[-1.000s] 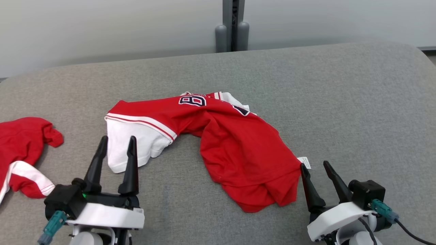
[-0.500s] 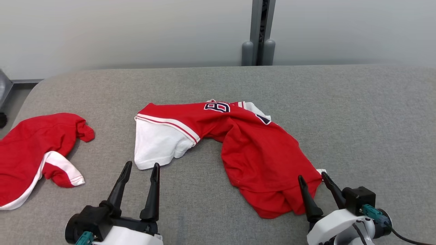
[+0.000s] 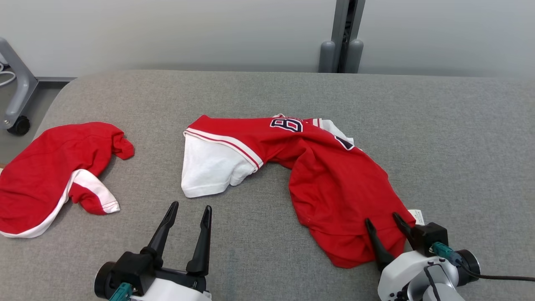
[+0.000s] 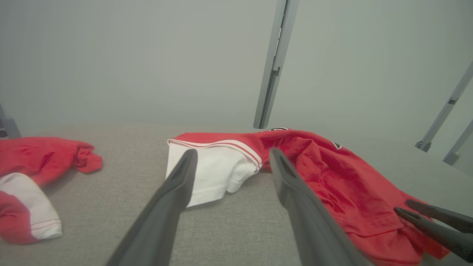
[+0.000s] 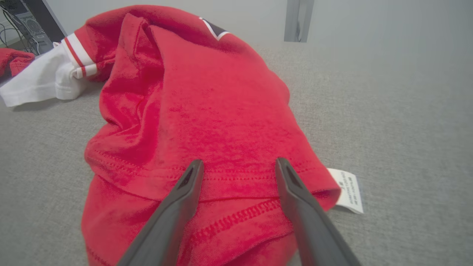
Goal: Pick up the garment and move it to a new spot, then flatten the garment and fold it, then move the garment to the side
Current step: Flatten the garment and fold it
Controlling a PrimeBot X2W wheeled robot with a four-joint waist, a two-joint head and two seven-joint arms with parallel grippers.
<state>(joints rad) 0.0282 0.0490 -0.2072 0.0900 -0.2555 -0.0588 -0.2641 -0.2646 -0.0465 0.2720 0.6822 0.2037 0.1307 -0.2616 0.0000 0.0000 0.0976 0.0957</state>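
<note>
A crumpled red jersey, the garment (image 3: 326,179) (image 4: 332,173) (image 5: 207,99), lies mid-table with a white sleeve (image 3: 209,167) at its left and a white label (image 3: 417,216) (image 5: 348,190) at its lower right hem. My right gripper (image 3: 382,221) (image 5: 236,166) is open, its fingers over the red hem near the label, nothing pinched between them. My left gripper (image 3: 190,209) (image 4: 231,157) is open above bare cloth-covered table, a little short of the white sleeve. The left wrist view also catches the right gripper's fingertips (image 4: 410,214) at the lower right.
A second red and white garment (image 3: 54,167) (image 4: 33,170) lies at the table's left edge. The grey padded table (image 3: 439,138) has free room at the right and back. A wheeled grey frame leg (image 3: 16,100) stands off the left corner, a grey post (image 3: 342,37) behind.
The head camera has swung left, shifting the whole picture right. My right gripper has come in over the jersey's lower hem; my left gripper now sits short of the white sleeve. Both stay open.
</note>
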